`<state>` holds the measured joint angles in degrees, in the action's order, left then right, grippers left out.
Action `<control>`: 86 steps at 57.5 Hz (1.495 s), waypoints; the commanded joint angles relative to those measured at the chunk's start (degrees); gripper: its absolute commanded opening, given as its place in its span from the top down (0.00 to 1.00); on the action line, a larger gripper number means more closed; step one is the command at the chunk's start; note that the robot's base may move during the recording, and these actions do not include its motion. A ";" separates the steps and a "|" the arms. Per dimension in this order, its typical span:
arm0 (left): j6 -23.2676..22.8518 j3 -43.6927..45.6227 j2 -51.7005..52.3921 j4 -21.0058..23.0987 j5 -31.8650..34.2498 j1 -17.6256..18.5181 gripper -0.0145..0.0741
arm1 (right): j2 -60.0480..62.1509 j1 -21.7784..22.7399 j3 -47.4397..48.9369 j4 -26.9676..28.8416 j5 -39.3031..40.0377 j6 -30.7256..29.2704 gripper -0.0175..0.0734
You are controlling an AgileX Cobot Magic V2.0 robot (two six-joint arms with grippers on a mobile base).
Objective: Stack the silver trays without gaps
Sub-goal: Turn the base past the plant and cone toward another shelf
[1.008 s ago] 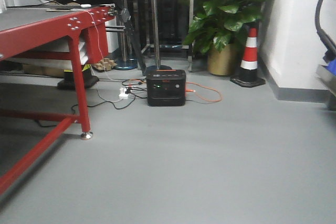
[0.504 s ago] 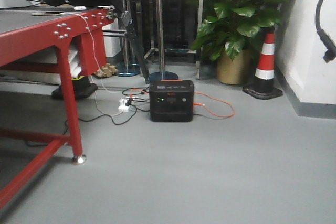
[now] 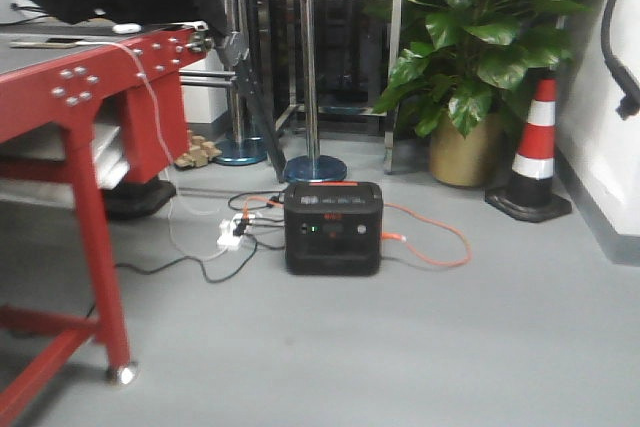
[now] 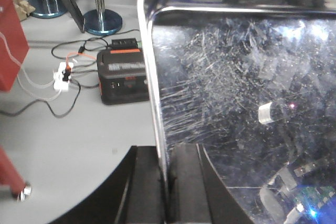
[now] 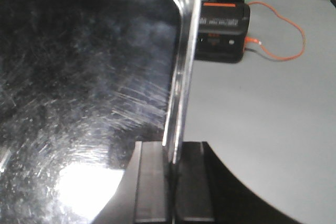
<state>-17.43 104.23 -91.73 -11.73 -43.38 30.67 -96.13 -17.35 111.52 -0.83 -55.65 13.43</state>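
Silver tray [image 4: 236,87] held clear above the grey floor [image 3: 450,347], shown from both wrist views. Its sheet is bright, mirror-like metal, densely scratched with fine hairlines, with a thin rolled rim and rounded corners; in the right wrist view the tray [image 5: 89,77] carries a strong white glare. Left gripper [image 4: 166,153]: black fingers [image 4: 142,182] closed tight on the tray's left rim, one on each face. Right gripper [image 5: 172,148]: fingers [image 5: 152,182] likewise pinched on the right rim, below its rounded corner. On the floor beneath stands a black power station [image 3: 332,229] with an orange top stripe and an orange cable [image 3: 440,247]; its panel lettering is too blurred to read.
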 commanded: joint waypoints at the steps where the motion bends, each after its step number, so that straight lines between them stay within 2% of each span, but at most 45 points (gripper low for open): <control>1: 0.74 0.56 0.68 0.34 2.66 0.32 0.85 | 0.72 -0.05 0.49 -0.06 2.62 -0.90 0.89; 65: 0.74 0.56 0.68 -0.65 2.78 0.32 0.85 | 0.72 -0.05 0.49 -0.06 4.10 -0.90 0.89; 86: 0.74 0.56 0.68 -0.65 2.78 0.32 0.85 | 0.48 -0.05 0.49 -0.06 11.21 -0.90 0.89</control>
<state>-17.57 104.23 -91.73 -13.18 -42.92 30.67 -96.23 -17.35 111.52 -0.82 -50.09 13.34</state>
